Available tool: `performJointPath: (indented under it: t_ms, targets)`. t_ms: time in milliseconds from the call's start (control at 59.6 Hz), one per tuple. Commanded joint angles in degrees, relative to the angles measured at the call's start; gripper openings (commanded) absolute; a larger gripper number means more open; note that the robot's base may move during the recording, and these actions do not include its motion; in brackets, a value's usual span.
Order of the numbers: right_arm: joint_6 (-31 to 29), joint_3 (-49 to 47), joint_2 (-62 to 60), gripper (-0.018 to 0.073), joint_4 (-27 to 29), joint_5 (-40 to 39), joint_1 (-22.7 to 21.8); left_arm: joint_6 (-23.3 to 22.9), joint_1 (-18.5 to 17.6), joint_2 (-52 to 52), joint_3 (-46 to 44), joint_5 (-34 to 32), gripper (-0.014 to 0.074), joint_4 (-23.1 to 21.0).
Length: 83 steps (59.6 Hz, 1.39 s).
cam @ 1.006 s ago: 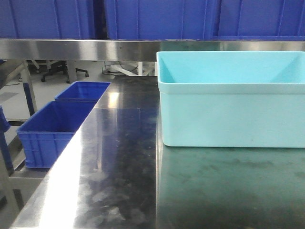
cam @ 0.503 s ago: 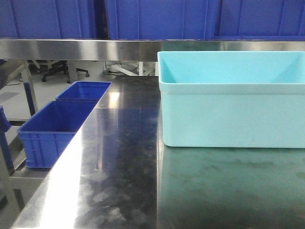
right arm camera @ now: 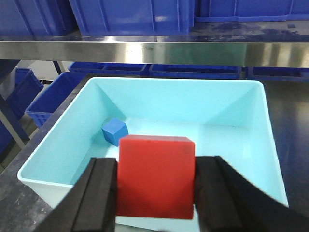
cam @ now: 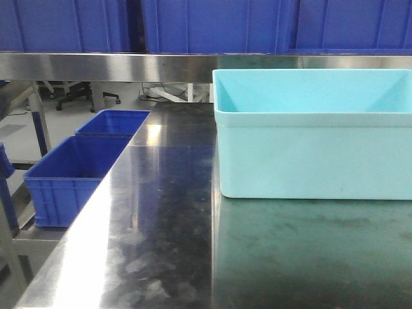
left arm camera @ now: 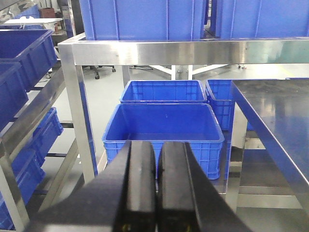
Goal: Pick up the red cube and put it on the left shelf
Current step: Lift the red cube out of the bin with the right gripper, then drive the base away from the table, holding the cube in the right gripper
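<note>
Pick looks done. Right pincer [right arm camera: 158, 193] is clenched on the glossy red cube [right arm camera: 157, 176], which sits square between both black fingers, over the pale turquoise plastic tub [right arm camera: 58, 145]. Left pincer [left arm camera: 157, 183] is clenched on nothing. Next I'd clear the tub rim, then carry the cube left to the steel multi-tier rack of blue crates [left arm camera: 34, 108].

l claw [left arm camera: 157, 147] fingers pressed together, pointing fwd; r claw [right arm camera: 157, 164] clamped on red cube [right arm camera: 157, 181].
</note>
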Motion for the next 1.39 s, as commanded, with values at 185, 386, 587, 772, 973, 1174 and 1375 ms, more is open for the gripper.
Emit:
performJointPath:
  t_ms: [185, 386, 587, 772, 973, 1174, 1375]
  targets:
    - [-0.2, -1.6, 0.0, 0.0055, -0.2, -4.9, 0.0, -0.1, 0.1, -0.9, 1.4, -5.0, 0.0102, -0.1]
    - [-0.2, -1.6, 0.0, 0.0055, -0.2, -4.9, 0.0, -0.1, 0.1, -0.9, 1.4, -5.0, 0.0102, -0.1]
    - [-0.2, -1.6, 0.0, 0.0055, -0.2, -4.9, 0.0, -0.1, 0.1, -0.9, 1.4, -5.0, 0.0102, -0.1]
    - [-0.2, -1.6, 0.0, 0.0055, -0.2, -4.9, 0.0, -0.1, 0.1, -0.9, 1.4, -5.0, 0.0102, -0.1]
    - [-0.2, -1.6, 0.0, 0.0055, -0.2, -4.9, 0.0, -0.1, 0.1, -0.9, 1.4, -5.0, 0.0102, -0.1]
    - [-0.2, -1.6, 0.0, 0.0055, -0.2, -4.7, 0.0, -0.1, 0.1, -0.9, 1.4, -5.0, 0.0102, -0.1]
    - [-0.2, -1.6, 0.1, 0.0055, -0.2, -4.6, 0.0, -0.1, 0.1, -0.9, 1.4, -5.0, 0.0102, -0.1]
